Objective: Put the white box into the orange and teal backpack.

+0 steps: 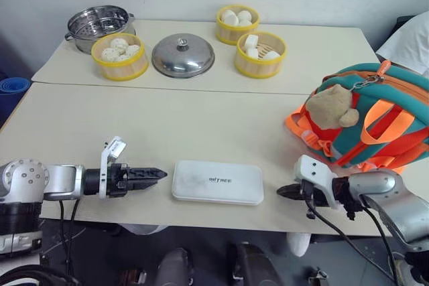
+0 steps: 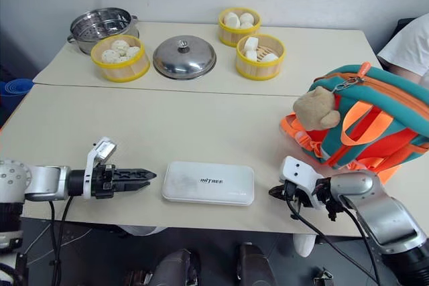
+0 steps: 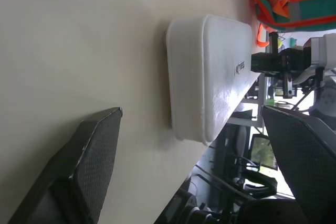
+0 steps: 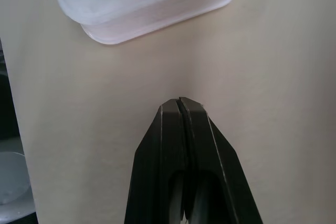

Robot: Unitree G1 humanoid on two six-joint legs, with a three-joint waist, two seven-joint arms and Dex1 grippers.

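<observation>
White box (image 1: 217, 181) lying flat on the table (image 1: 134, 125) between the two grippers, touched by neither.

The left gripper (image 1: 155, 175) points at one short end of the box from just beside it, fingers (image 3: 92, 156) spread wide apart in the left wrist view. The right gripper (image 1: 285, 192) points at the opposite end from near by, its fingers (image 4: 181, 145) pressed together on nothing. The orange and teal backpack (image 1: 375, 115), with its tan plush bear (image 1: 330, 106), sits just beyond the right gripper, apart from the box.
</observation>
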